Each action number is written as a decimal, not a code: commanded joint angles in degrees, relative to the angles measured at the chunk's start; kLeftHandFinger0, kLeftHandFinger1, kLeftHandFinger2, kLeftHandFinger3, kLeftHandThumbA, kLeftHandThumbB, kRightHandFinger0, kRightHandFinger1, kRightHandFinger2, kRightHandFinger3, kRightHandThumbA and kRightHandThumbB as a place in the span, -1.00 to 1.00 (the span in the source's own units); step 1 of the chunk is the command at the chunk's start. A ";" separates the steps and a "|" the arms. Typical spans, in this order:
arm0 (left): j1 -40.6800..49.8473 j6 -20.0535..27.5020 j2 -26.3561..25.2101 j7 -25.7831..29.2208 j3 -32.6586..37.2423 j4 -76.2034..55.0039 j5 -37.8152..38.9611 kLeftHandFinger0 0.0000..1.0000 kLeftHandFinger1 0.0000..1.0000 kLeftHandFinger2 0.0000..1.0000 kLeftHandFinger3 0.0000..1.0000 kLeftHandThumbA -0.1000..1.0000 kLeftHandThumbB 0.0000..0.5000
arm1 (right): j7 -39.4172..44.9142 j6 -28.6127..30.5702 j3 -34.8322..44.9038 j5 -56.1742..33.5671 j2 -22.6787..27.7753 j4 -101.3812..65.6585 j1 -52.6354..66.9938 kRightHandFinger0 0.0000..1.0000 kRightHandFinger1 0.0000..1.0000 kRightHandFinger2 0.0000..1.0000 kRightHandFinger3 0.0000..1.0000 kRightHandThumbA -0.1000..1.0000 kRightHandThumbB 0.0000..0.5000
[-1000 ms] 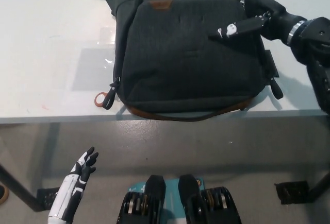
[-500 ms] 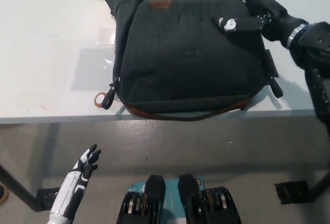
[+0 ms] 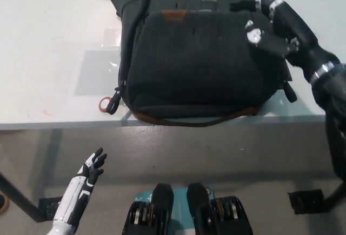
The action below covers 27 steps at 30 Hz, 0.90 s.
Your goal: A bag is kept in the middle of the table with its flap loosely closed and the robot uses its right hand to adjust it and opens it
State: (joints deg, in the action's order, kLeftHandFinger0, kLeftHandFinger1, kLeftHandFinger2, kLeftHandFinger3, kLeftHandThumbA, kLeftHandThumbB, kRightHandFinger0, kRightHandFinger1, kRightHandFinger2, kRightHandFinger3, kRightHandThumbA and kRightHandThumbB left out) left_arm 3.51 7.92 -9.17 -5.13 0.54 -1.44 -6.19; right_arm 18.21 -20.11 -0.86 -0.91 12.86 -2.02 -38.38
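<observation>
A dark grey bag [image 3: 194,67] lies flat in the middle of the white table [image 3: 48,40]. Its front flap [image 3: 200,56] carries a brown label [image 3: 174,14] at its far edge. My black right hand [image 3: 259,21] is at the flap's far right corner, with the thumb on top and the fingers curled behind the edge, shut on the flap. That far edge sits pulled a little toward me, showing a metal buckle [image 3: 208,2] behind it. My white left hand [image 3: 86,181] rests below the table's near edge at the lower left, fingers apart and holding nothing.
An orange ring [image 3: 104,104] hangs on the zip pull at the bag's near left corner. A clear plastic sheet [image 3: 97,70] lies on the table left of the bag. The bag's near edge overhangs the table's front edge [image 3: 65,124]. Straps stick out at the bag's right side [image 3: 286,86].
My right hand closed on the flap's far right corner and drew it toward me and to the right; the brown label moved nearer with it. The left hand barely shifted.
</observation>
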 commanded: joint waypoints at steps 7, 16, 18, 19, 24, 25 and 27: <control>-1.87 1.81 -1.39 -0.54 0.30 -0.65 -0.17 1.00 1.00 1.00 1.00 1.00 -0.59 | -3.50 0.08 0.41 0.02 -2.10 -19.15 17.18 -0.76 -0.21 -0.02 -0.01 -0.88 -0.46; -3.12 1.68 -1.65 -0.56 0.22 -0.39 0.15 1.00 1.00 1.00 1.00 1.00 -0.71 | 1.24 5.18 -3.51 -0.82 -1.36 -12.71 31.15 0.49 0.80 1.00 1.00 0.23 -0.69; -3.26 1.97 -1.88 -0.59 0.15 -0.19 0.14 1.00 1.00 1.00 1.00 1.00 -0.71 | 3.14 6.18 -5.44 -0.67 0.53 -11.51 31.67 0.68 0.89 1.00 1.00 0.38 -0.69; -3.31 1.97 -2.02 -0.65 0.21 -0.27 -0.03 1.00 1.00 1.00 1.00 1.00 -0.73 | 3.81 6.35 -6.82 0.05 1.74 -10.95 32.38 0.88 1.00 1.00 1.00 0.48 -0.60; -4.28 0.77 -2.03 -0.60 0.40 -0.47 -0.46 1.00 1.00 1.00 1.00 1.00 -0.77 | 4.37 12.14 -11.87 3.52 5.64 -6.27 34.06 1.00 1.00 1.00 1.00 0.64 -0.31; -4.34 0.83 -2.07 -0.62 0.40 -0.38 -0.42 1.00 1.00 1.00 1.00 1.00 -0.76 | 4.03 12.79 -12.28 3.61 5.84 -5.63 34.02 1.00 1.00 1.00 1.00 0.68 -0.20; -4.45 1.30 -2.06 -0.67 0.36 0.18 -0.06 1.00 1.00 1.00 1.00 0.99 -0.74 | 3.06 14.63 -13.08 4.54 5.98 -3.55 34.11 1.00 1.00 1.00 1.00 0.80 -0.16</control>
State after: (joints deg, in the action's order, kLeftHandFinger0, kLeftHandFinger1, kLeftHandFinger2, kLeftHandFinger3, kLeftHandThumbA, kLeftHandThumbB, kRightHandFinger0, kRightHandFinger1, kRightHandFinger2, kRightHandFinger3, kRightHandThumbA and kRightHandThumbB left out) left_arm 0.64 7.91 -10.02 -5.16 0.63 -1.22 -6.20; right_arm 20.26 -10.88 -12.26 0.41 17.58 -8.19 -4.67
